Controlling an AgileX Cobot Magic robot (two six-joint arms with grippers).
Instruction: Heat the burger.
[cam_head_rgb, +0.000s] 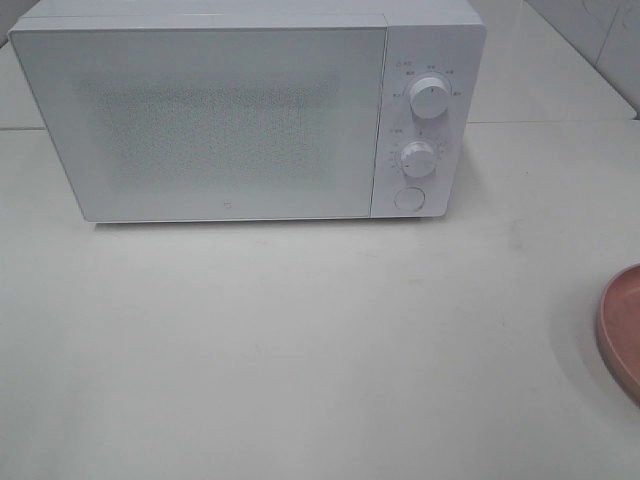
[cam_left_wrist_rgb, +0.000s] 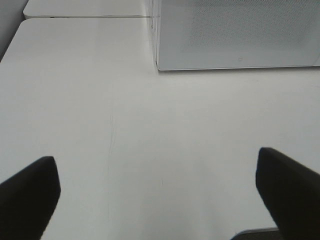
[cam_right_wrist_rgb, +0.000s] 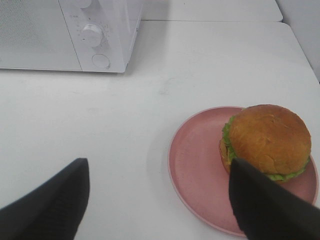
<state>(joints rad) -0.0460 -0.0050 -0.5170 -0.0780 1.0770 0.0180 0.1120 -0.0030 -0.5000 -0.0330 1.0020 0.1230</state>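
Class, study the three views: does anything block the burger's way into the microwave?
Yes. The microwave has its door shut, so the burger, sitting on the pink plate, cannot go in yet. The table between them looks bare.

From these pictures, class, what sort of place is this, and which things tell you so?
Probably a kitchen-style test setup: a white microwave with its door shut on a plain white table, and a burger on a pink plate.
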